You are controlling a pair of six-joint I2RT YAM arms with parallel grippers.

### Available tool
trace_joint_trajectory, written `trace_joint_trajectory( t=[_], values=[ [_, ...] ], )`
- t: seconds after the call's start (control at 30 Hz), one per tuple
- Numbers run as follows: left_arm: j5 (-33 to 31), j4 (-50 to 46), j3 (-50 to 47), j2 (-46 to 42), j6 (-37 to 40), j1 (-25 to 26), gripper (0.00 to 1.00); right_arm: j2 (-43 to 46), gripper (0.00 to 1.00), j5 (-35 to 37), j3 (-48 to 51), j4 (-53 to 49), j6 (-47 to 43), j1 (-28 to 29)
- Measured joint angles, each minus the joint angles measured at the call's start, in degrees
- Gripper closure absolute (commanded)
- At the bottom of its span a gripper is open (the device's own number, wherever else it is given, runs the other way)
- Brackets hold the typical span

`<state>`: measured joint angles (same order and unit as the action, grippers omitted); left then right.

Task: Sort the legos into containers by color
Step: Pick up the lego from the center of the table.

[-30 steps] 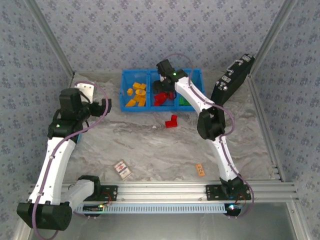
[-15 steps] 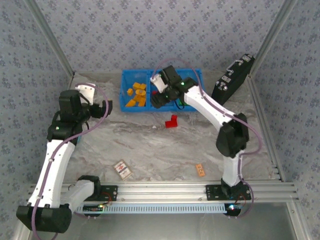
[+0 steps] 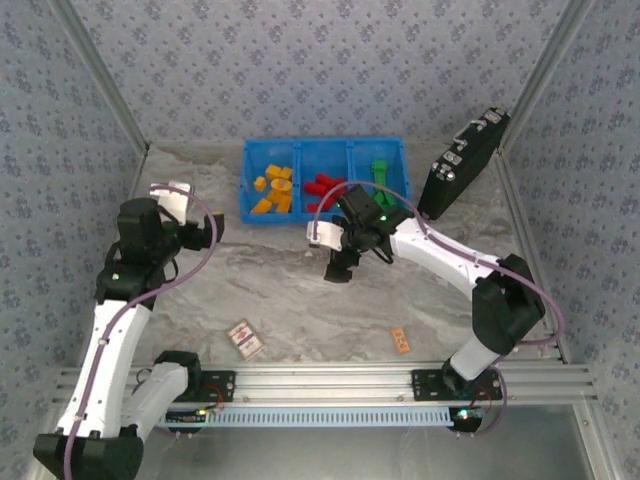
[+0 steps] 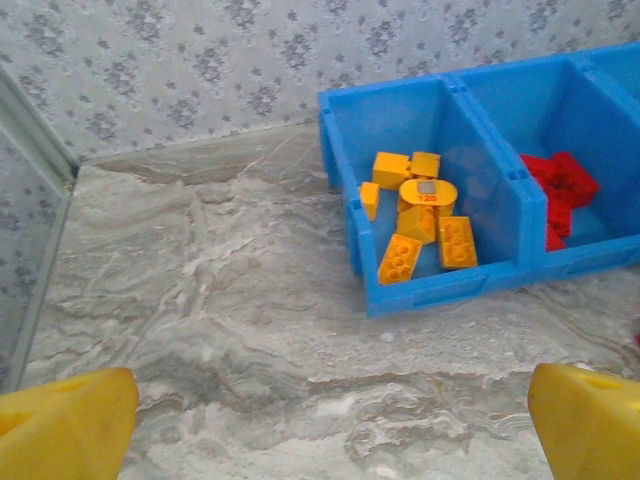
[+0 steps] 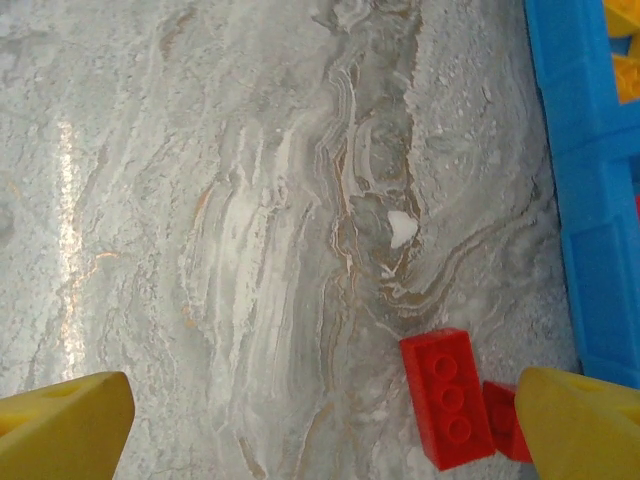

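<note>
**Bench** (image 3: pixel 280 295): marbled top, walled on three sides.

**Blue bin** (image 3: pixel 244 190): stands at the middle of the far edge and has three compartments in a row.
- Left compartment: orange bricks (image 3: pixel 272 192), a loose heap.
- Middle compartment: red bricks (image 3: pixel 322 187).
- Right compartment: green bricks (image 3: pixel 380 172).
- No colour is seen mixed with another.

**Loose red brick** (image 5: pixel 447 398): lies flat on the bench, studs up, near the bin's near wall and outside it. A second red piece (image 5: pixel 497 432) touches it and is partly hidden by a fingertip. I cannot tell whether the two are joined.

**Right pincer** (image 5: pixel 320 425): wide open and holding nothing. It hangs over the loose red brick, which sits close to one fingertip rather than centred.

**Left pincer** (image 4: pixel 325 430): wide open and empty, over the bench's left part and facing the bin.

**Not for sorting:**
- Patterned card (image 3: pixel 245 339), near the near edge.
- Orange tag (image 3: pixel 400 340), near the near edge.
- Black case (image 3: pixel 462 165), propped at the far right corner.

**Progress:** judged nearly complete. The red on the bench is the only unsorted piece seen, and it belongs in the middle compartment.
</note>
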<state>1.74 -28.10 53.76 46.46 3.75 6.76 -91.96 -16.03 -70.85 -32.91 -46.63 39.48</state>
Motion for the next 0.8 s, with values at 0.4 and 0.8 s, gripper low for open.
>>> trace_joint_trajectory(
  t=[0.4,0.8],
  values=[
    [-4.13,3.89,-7.52,-3.02,4.04,1.11,0.0,-6.58,0.0,1.11,4.81,6.16,-11.87,-3.04],
    [-6.49,9.14,-10.86,-1.4,10.97,4.28,0.0,-15.74,0.03,2.29,-2.58,7.43,-13.22,-5.84]
  ],
)
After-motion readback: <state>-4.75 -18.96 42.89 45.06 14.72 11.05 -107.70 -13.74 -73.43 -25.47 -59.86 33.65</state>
